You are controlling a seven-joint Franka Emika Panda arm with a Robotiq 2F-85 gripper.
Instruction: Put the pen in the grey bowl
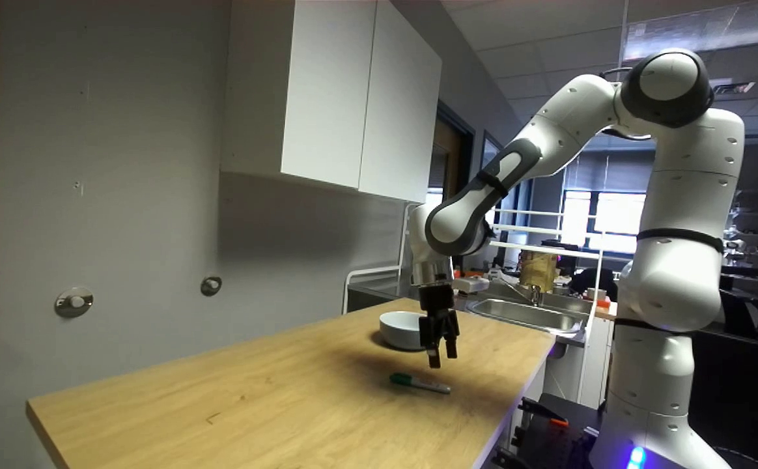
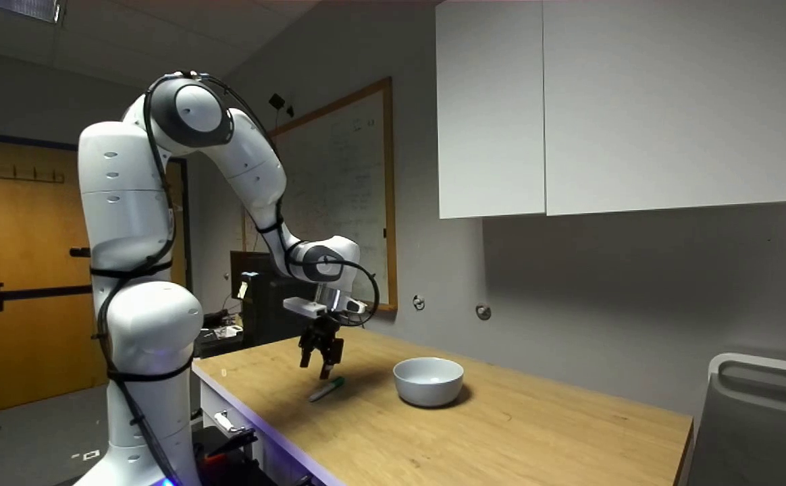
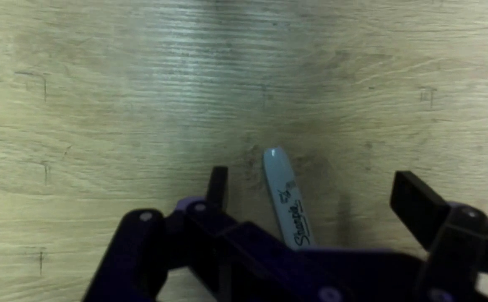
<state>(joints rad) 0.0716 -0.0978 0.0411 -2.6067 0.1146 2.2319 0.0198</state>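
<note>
A slim Sharpie marker [image 3: 288, 201], round-ended, with a pale barrel and a green cap, is laid flat on a wood-grained countertop [image 1: 236, 410] marked by fine dark lines. Above it the black, jointed gripper [image 1: 443, 357] is held with its fingers parted; in the wrist view the marker is framed between them. Near the marker, a smooth, round, light-grey bowl [image 2: 428, 393] is set upright; its pale inner wall is seen, but its bottom cannot be made out.
</note>
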